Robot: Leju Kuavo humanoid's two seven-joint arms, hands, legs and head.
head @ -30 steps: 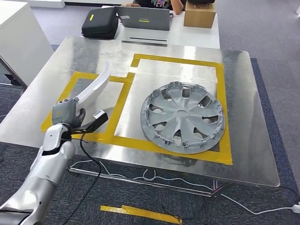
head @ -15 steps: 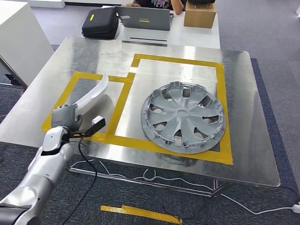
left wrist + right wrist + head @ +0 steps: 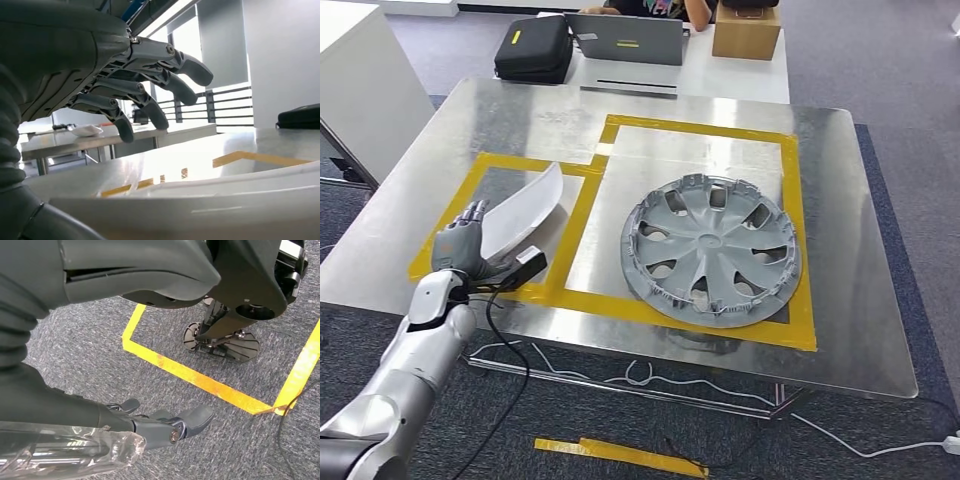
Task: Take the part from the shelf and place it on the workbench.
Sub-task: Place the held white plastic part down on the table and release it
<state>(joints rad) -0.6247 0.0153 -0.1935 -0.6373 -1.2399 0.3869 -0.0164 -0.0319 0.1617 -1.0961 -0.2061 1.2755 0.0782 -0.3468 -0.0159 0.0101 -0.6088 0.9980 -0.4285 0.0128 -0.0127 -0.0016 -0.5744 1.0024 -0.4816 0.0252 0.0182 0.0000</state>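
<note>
Two yellow tape frames mark the steel workbench [image 3: 848,300] in front of me, a smaller one on the left and a larger one on the right. Starting at the left, my left hand [image 3: 462,242] sits at the near corner of the smaller frame with its fingers [image 3: 181,87] open and slightly bent, holding nothing. The white curved part [image 3: 522,210] lies tilted on the metal inside that left frame, just beyond my fingertips, reaching from beside my hand toward the far right corner of the frame; from my left wrist its pale edge [image 3: 226,200] runs under my bent fingers, and I cannot tell from either view whether any fingertip touches it. A small black block [image 3: 527,262] on a black cable sticks out beside my wrist and overlaps the near strip of tape. Further right, the grey hubcap [image 3: 710,250] rests face down inside the larger frame, well apart from the part. Beyond the workbench, a black case [image 3: 533,48] and a grey laptop [image 3: 626,38] sit on a white table, with a cardboard box [image 3: 746,32] to their right and a person seated behind them. On the carpet below the near edge lies a loose strip of yellow tape [image 3: 622,455]. My right hand [image 3: 166,426] hangs over grey carpet crossed by yellow floor tape, its fingers loosely extended and holding nothing.
</note>
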